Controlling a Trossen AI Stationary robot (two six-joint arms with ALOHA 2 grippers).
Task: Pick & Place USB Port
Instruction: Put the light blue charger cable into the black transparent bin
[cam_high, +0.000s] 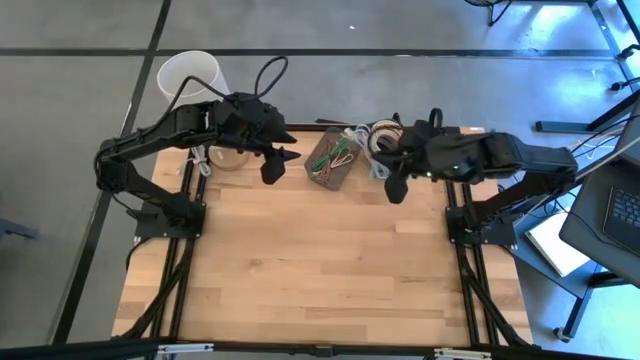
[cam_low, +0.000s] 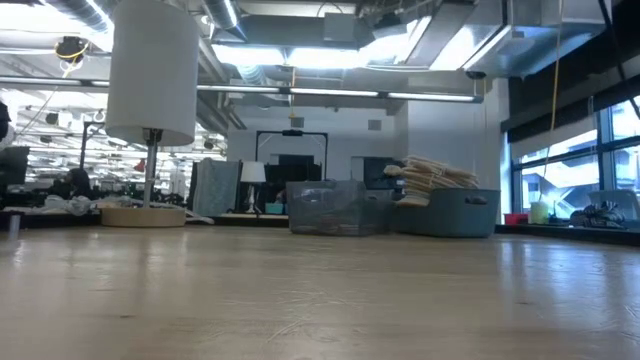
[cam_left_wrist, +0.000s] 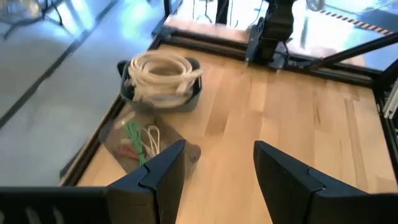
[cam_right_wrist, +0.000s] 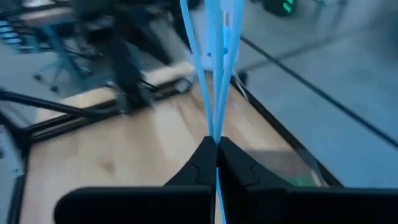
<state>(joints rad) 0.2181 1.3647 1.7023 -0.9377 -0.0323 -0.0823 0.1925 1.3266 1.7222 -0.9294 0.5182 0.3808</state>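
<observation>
**Right gripper pinches a blue cable above the table's far edge**

Wooden tabletop (cam_high: 320, 260) fills the foreground, bare across its near half. Both dark arms reach toward the far edge. Left gripper (cam_high: 276, 163) hangs above the wood with its fingers (cam_left_wrist: 155, 177) apart and nothing between them. Right gripper (cam_high: 397, 187) has its fingers pressed together on thin blue cable (cam_right_wrist: 214, 68), whose strands rise from the fingertips. Between the two grippers sits a clear box (cam_high: 333, 157) holding green and pale wires. Just beside it, a grey tub (cam_left_wrist: 163, 93) holds a coil of white cable (cam_left_wrist: 165, 71). A lamp (cam_low: 152, 75) stands at the far left corner.
</observation>
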